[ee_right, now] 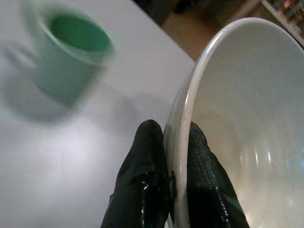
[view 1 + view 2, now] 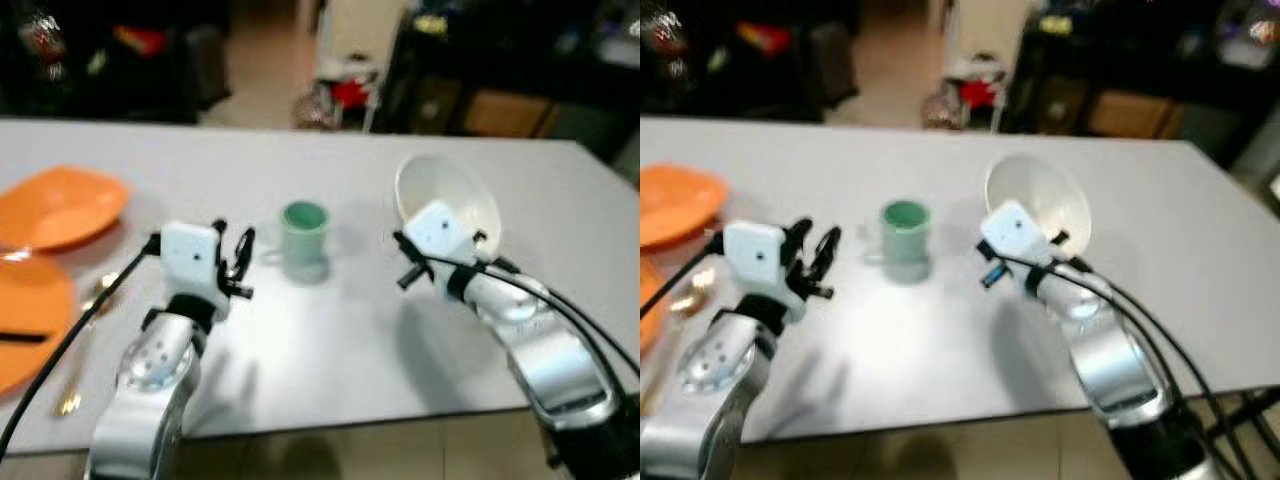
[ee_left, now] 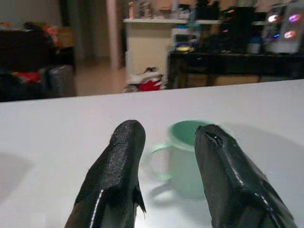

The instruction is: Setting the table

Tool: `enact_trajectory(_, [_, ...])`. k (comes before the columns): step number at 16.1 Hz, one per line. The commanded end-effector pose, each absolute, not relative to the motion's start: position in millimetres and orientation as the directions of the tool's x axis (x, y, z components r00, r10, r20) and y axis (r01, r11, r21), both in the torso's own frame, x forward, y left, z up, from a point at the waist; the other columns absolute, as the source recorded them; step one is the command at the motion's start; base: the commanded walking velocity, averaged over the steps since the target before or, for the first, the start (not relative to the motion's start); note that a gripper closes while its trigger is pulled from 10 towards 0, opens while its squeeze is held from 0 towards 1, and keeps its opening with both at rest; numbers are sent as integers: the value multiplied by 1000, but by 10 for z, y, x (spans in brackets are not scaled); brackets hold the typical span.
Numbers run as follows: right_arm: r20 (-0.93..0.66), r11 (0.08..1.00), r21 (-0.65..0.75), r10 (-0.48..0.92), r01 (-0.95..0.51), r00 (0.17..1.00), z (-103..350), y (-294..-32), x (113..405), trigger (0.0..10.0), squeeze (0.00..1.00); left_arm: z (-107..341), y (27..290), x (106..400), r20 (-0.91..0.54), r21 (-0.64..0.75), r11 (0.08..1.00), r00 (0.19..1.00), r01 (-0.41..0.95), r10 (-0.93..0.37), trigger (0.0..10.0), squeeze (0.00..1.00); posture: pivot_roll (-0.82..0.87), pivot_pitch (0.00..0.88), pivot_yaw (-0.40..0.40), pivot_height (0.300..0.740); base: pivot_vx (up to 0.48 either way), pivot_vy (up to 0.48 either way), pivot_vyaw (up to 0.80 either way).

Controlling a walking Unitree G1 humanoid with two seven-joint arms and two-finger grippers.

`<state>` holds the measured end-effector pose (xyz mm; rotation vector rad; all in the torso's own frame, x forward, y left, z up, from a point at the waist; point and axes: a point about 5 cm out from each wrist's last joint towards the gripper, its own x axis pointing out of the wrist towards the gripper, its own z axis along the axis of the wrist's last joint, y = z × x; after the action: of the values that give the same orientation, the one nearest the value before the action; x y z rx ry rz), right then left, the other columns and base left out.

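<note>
Bowl pinched by its rim, tilted over the table

The right gripper [image 1: 172, 142] fingers clamp the white bowl [image 2: 450, 195] rim, a stiff, breakable, slippery hold; the left gripper [image 3: 166, 142] fingers are spread near the green mug [image 2: 304, 236].

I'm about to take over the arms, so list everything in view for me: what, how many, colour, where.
table: one, grey-white, before the robot
mug: one, pale green, mid-table, between the two grippers
white bowl: one, tilted, rim pinched by the right gripper
plate and bowl: one each, orange, at the table's left edge
spoon: one, gold-coloured, beside the plate
background: dark furniture, red items on the floor, too blurred to name
left gripper: black fingers open, over the table, left of the mug
right gripper: black fingers shut on the bowl's rim
</note>
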<state>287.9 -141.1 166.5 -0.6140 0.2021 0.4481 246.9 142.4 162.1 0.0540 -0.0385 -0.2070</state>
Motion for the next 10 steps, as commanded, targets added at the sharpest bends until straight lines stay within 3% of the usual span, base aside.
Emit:
enact_trajectory(1, [-310, 711, -538, 333, -453, 891, 1704, -1454, 2942, 10000, 0, 1646, 1374, 2461, 43, 66, 971, 972, 229, -232, 10000, 0, -71, 0, -82, 740, 322, 0, 0])
enact_trajectory(5, [-410, 622, -560, 366, -547, 835, 1578, -1487, 3177, 10000, 0, 1675, 1362, 2516, 35, 94, 956, 958, 279, -283, 10000, 0, -78, 0, -54, 740, 0, 0, 0])
enact_trajectory(8, [-465, 536, -594, 380, -600, 800, 1531, -1494, 3416, 10000, 0, 1732, 1317, 2607, 12, 123, 918, 924, 378, -382, 10000, 0, -91, 0, -27, 740, 0, 0, 0])
enact_trajectory(10, [-524, 481, -570, 410, -666, 746, 1523, -1469, 3581, 10000, 0, 1723, 1321, 2663, -76, 145, 864, 876, 483, -477, 10000, 0, -97, 0, -13, 740, 0, 0, 0])
